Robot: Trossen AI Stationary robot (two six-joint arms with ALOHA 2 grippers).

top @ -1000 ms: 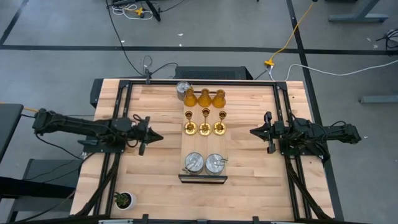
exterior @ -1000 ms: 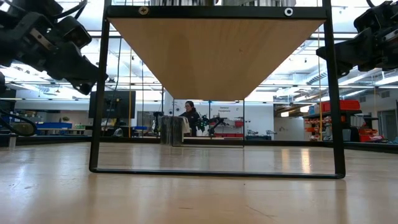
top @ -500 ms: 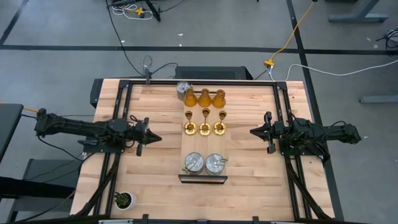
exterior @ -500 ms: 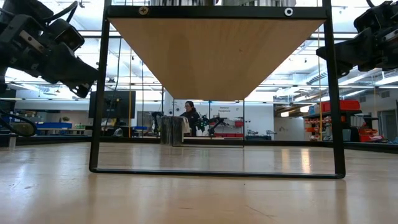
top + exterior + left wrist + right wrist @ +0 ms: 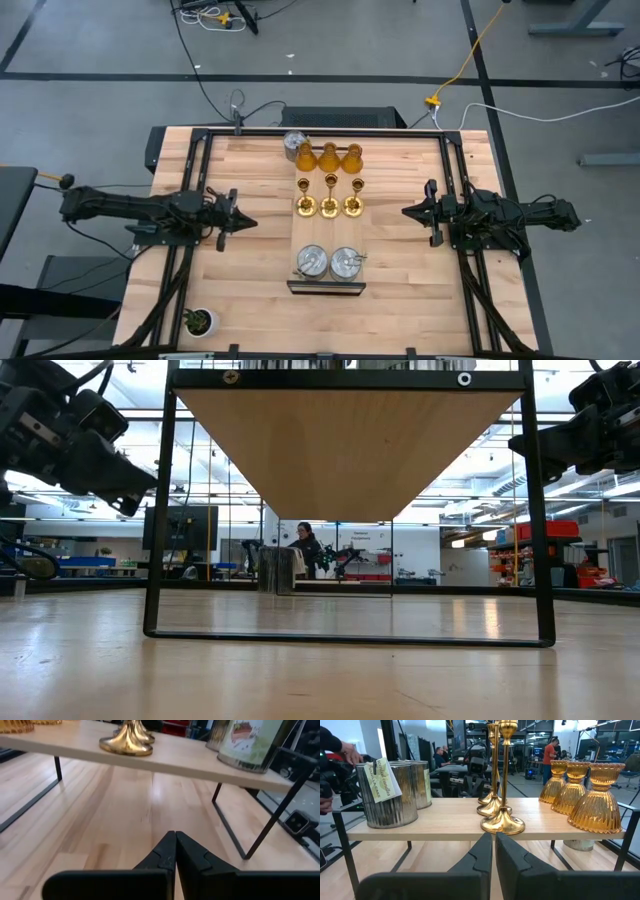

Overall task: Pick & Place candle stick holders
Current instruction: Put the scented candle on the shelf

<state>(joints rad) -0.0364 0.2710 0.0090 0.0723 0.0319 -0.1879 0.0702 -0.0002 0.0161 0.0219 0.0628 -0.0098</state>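
Observation:
A low wooden stand (image 5: 327, 238) on black legs sits mid-table. On it stand three amber bell-shaped holders (image 5: 329, 157) at the far end, three gold thin-stemmed holders (image 5: 330, 205) on round bases in the middle, and two squat silver holders (image 5: 330, 262) at the near end. A third silver holder (image 5: 296, 142) stands by the stand's far left corner. My left gripper (image 5: 250, 222) hangs shut to the left of the stand, pointing at it, and touches nothing. My right gripper (image 5: 405, 212) hangs shut on the right, level with the gold holders (image 5: 502, 822), also touching nothing.
A tiny potted plant (image 5: 198, 322) stands at the table's near left corner. Black rails (image 5: 320, 131) frame the table. In the low view the stand's black leg frame (image 5: 155, 560) and underside (image 5: 350, 450) fill the middle. People are in the room beyond (image 5: 305, 545).
My left gripper has drawn back a little toward the table's left edge, away from the stand, and stays shut. My right arm and all the holders have kept still.

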